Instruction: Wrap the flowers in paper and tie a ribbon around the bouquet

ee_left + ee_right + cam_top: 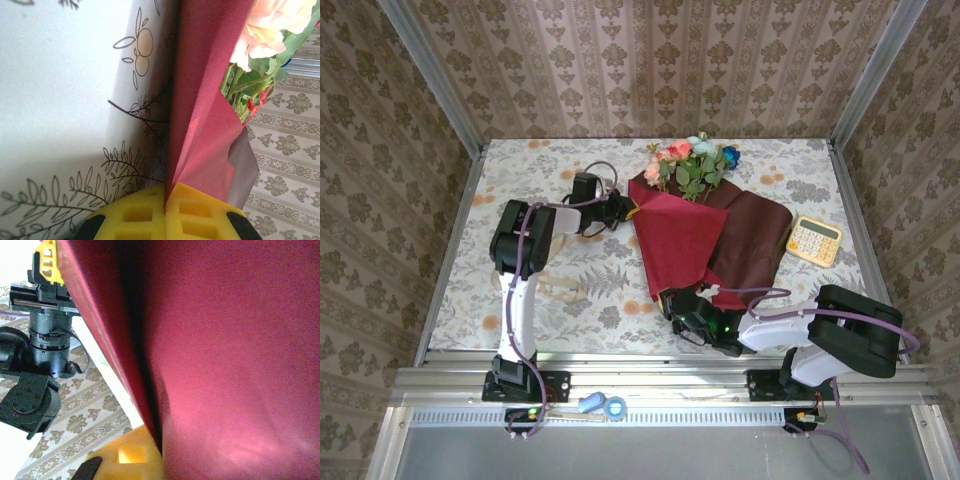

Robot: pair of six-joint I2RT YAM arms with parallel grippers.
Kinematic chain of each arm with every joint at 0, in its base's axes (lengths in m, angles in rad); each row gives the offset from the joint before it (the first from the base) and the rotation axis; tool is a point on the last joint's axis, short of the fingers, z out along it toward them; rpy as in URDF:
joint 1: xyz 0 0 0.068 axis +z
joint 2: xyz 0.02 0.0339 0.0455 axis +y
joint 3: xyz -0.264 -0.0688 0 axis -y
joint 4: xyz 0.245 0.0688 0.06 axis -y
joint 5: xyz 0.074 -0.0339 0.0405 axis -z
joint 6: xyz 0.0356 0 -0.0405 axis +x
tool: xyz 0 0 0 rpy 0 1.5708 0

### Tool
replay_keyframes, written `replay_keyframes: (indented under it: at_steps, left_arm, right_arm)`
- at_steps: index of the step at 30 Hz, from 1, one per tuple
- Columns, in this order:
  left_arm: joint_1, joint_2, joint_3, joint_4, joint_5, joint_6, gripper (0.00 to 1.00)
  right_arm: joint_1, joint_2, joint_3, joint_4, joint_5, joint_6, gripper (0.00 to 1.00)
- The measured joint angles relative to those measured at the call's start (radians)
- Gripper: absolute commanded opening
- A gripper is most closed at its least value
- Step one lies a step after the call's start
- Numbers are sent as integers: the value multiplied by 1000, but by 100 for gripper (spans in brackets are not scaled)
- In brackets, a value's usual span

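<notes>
The crimson paper (675, 240) lies folded over the stems of the flowers (690, 160), whose pink, coral and blue blooms stick out at the far end. My left gripper (623, 208) is shut on the paper's left corner; its yellow pads (135, 215) pinch the red edge (200, 110), with a pink bloom (270, 25) beyond. My right gripper (685, 300) is shut on the paper's near corner, and the red sheet (225, 365) covers all but one yellow pad (132, 455). The cream ribbon (563, 290) lies on the cloth by the left arm.
A yellow calculator (815, 240) sits at the right of the table. A darker flap of the paper (755, 235) spreads towards it. A small blue object (605, 405) rests on the front rail. The left arm's gripper (47, 260) shows beyond the paper's edge in the right wrist view.
</notes>
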Motion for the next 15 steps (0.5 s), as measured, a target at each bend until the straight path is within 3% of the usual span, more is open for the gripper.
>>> replay_keyframes:
  at_steps: [1, 2, 4, 5, 6, 7, 12, 14, 15]
  left_arm:
    - [1, 6, 8, -3, 5, 1, 17]
    - [3, 10, 18, -6, 13, -1, 22]
    - [9, 18, 58, -18, 5, -3, 24]
    - [16, 29, 83, -19, -1, -1, 20]
    - [24, 43, 107, -23, -11, 3, 6]
    - [31, 53, 124, -27, -16, 6, 0]
    - [50, 84, 154, -52, -12, 3, 0]
    - [50, 91, 169, -59, -8, 3, 23]
    - [51, 91, 179, -60, 3, 0, 24]
  right_arm:
    - [-1, 0, 0, 2, 0, 0, 0]
    - [-3, 0, 0, 3, -1, 0, 0]
    - [-3, 1, 0, -1, -14, 0, 0]
    - [-3, 1, 0, -1, -21, 0, 0]
    - [-3, 1, 0, -1, -25, 0, 0]
    - [-4, 1, 0, -1, -26, 0, 0]
    - [-15, 2, 0, 3, -35, 0, 0]
    - [-19, 2, 2, 3, -42, 0, 0]
    - [-21, 2, 2, 2, -46, 0, 0]
